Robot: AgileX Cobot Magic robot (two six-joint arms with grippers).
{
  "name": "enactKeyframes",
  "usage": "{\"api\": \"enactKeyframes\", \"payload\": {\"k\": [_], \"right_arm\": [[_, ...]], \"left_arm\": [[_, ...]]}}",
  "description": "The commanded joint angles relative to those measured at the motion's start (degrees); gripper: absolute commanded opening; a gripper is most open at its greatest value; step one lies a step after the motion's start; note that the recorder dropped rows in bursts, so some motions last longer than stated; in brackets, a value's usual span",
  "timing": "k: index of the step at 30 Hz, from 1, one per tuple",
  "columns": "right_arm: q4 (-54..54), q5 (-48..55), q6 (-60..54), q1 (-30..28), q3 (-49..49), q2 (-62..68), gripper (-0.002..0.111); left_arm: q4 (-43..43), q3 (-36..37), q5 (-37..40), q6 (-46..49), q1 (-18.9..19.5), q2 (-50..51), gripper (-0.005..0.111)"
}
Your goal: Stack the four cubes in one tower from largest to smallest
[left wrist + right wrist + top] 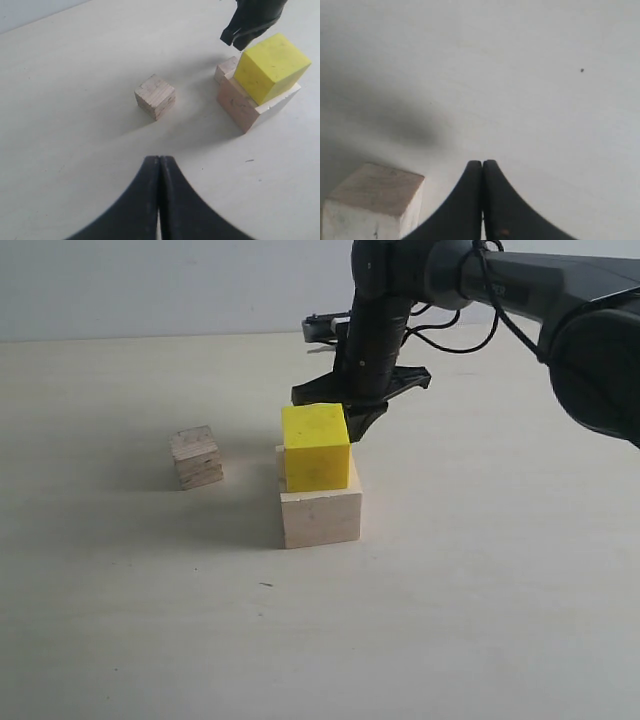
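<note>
The bright yellow cube (316,447) sits on the largest pale wood cube (320,515), turned slightly and offset toward its back left; both also show in the left wrist view: yellow cube (271,67), pale cube (240,107). The layered plywood cube (196,456) (155,96) stands alone on the table to the left. The smallest tan cube (226,70) rests behind the stack, mostly hidden in the exterior view. My right gripper (355,423) (482,162) hangs shut and empty just behind the stack, a wooden cube (372,197) beside its fingers. My left gripper (160,159) is shut and empty, well short of the plywood cube.
The pale tabletop (480,590) runs back to a light wall (150,285). The right arm's dark links (590,330) cross the upper right of the exterior view. The left arm is out of that view.
</note>
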Motion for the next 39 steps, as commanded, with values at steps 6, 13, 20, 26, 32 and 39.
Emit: {"api": "enactKeyframes", "payload": {"k": [6, 13, 20, 26, 32, 39], "right_arm": [[-7.9, 1.0, 4.2, -0.1, 0.0, -5.2, 0.0], [-8.1, 1.0, 5.0, -1.8, 4.6, -7.7, 0.0], [-1.3, 1.0, 4.6, -2.5, 13.8, -11.9, 0.0], [6.3, 1.0, 2.9, -2.5, 20.0, -13.0, 0.0], [17.9, -5.2, -3.1, -2.5, 25.7, -13.0, 0.0], [19.9, -10.2, -4.0, -2.5, 26.0, -13.0, 0.0]], "left_arm": [[-0.6, 0.1, 0.1, 0.1, -0.3, -0.4, 0.0], [-0.6, 0.9, 0.1, 0.1, -0.5, -0.5, 0.0], [-0.1, 1.2, -0.4, 0.1, -3.0, -0.7, 0.0], [0.2, 1.2, -0.4, 0.1, -3.0, -0.7, 0.0], [0.2, 1.2, -0.4, 0.1, -3.0, -0.7, 0.0], [0.2, 1.2, -0.7, 0.1, -3.0, -0.7, 0.0]]}}
